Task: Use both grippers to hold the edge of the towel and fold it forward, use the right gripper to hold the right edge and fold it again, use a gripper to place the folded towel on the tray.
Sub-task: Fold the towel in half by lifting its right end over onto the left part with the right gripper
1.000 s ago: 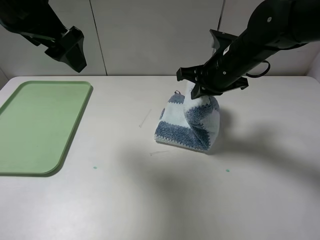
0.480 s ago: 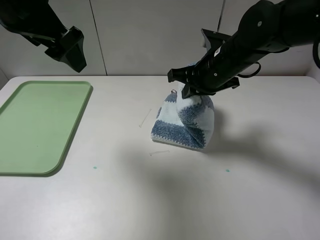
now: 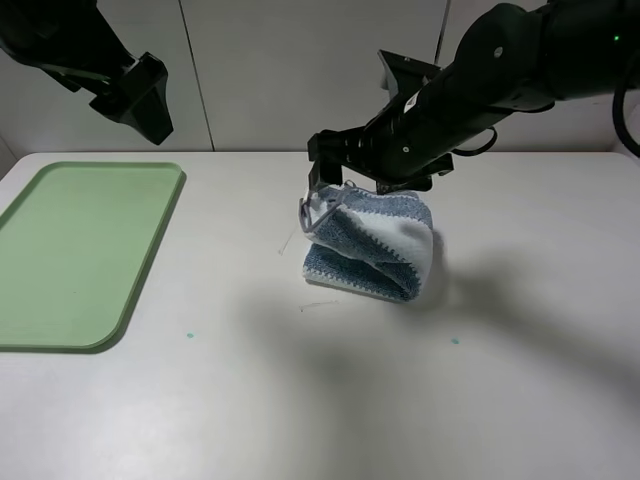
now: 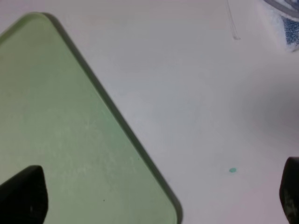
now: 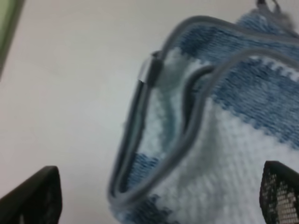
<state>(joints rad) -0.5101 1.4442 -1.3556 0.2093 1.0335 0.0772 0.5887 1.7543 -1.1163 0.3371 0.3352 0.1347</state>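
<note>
Since the last look, the right gripper (image 3: 328,178) has swept leftward over the towel (image 3: 372,243) and spread its jaws. The cloth has dropped from a tall peak into a low bundle. Now the black fingers stand wide apart, clamping nothing, with the grey-piped hem (image 5: 134,123) lying loose below them. From above it is hard to say whether a fingertip brushes that hem. The release looks deliberate: the right edge was carried across, so this reads as the second fold being laid down. The top layer sits bunched and is not flat yet.

The towel rests on the table (image 3: 300,410), a little right of centre and nearer the back edge. It lies well apart from the tray (image 3: 80,250), which hugs the left edge and holds nothing. The left gripper (image 3: 150,118) hangs high over the back-left corner, jaws fully spread and empty. It is likely parked clear of the fold.

The count: one towel, one tray, two grippers, and two tiny green specks (image 3: 190,335) toward the front.
</note>
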